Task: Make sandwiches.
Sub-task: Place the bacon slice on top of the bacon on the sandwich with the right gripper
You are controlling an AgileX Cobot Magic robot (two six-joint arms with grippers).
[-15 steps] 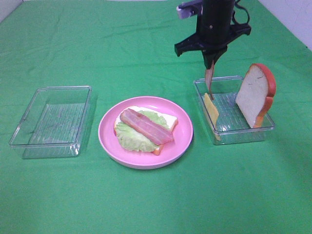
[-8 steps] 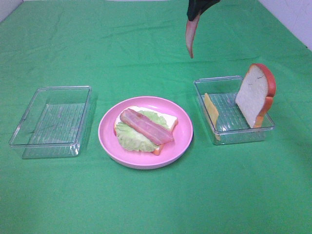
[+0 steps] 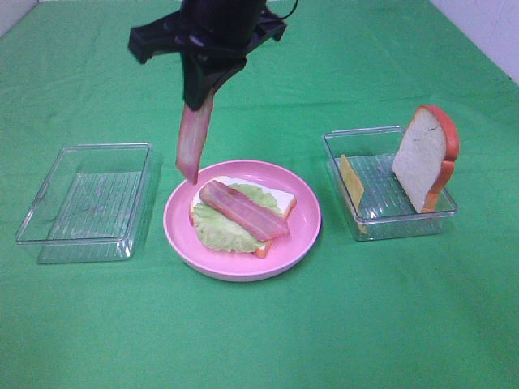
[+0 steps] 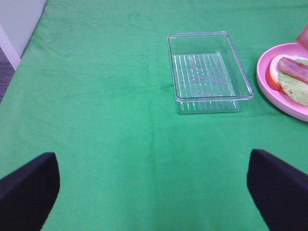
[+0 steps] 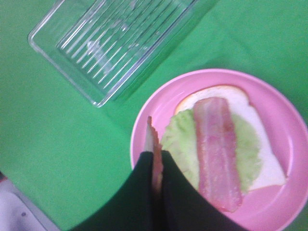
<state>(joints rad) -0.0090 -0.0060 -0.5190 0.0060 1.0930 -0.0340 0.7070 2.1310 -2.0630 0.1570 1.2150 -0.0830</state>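
Hanging from the right gripper (image 3: 202, 91), whose jaws pinch its upper end, a bacon strip (image 3: 190, 142) dangles above the left rim of the pink plate (image 3: 304, 231). On the plate lie a bread slice (image 3: 240, 182), lettuce (image 3: 215, 228) and a second bacon strip (image 3: 243, 209). The right tray (image 3: 389, 224) holds the cheese slice (image 3: 351, 185) and an upright bread slice (image 3: 420, 160). The left gripper (image 4: 154, 192) stands wide, holding nothing, well away from the left tray (image 4: 210, 98).

Right pincer (image 3: 200, 97) holding dangling bacon strip (image 3: 193, 138), over pink plate (image 3: 304, 223) rim

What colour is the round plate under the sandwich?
The plate is plain pink all over, clearest in the exterior high view.
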